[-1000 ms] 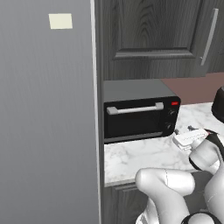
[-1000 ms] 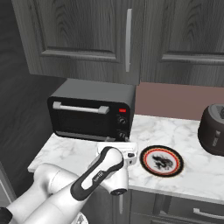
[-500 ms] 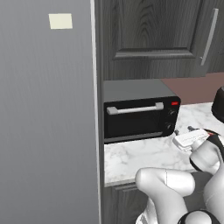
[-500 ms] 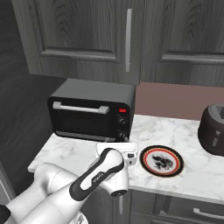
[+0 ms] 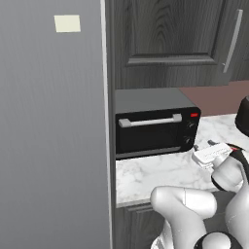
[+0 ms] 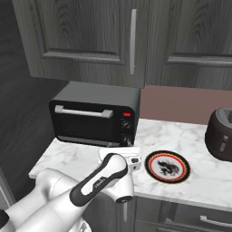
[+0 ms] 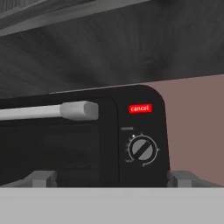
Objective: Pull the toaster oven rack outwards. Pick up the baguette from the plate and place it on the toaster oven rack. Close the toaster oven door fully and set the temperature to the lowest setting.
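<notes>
change: the arm has shifted slightly since the earlier frames; oven and plate sit as before
gripper (image 7: 111, 178): fingers spread wide, holding nothing, at the bottom of the hand view; points at the oven front, apart from it
toaster oven (image 5: 153, 124): centre of left base view, on marble counter (image 6: 181, 136), beside the grey tall panel (image 5: 53, 126)
toaster oven door (image 6: 86, 122): shut, silver handle (image 7: 48, 111) across the top edge
controls: red cancel light (image 7: 140, 108) above a knob (image 7: 142, 150), right-centre of hand view
plate (image 6: 167, 166): lower right of centre in right base view, right of the oven, no bread seen on it
dark vessel (image 6: 220, 134): right edge, right base view
rack, baguette: cannot tell
</notes>
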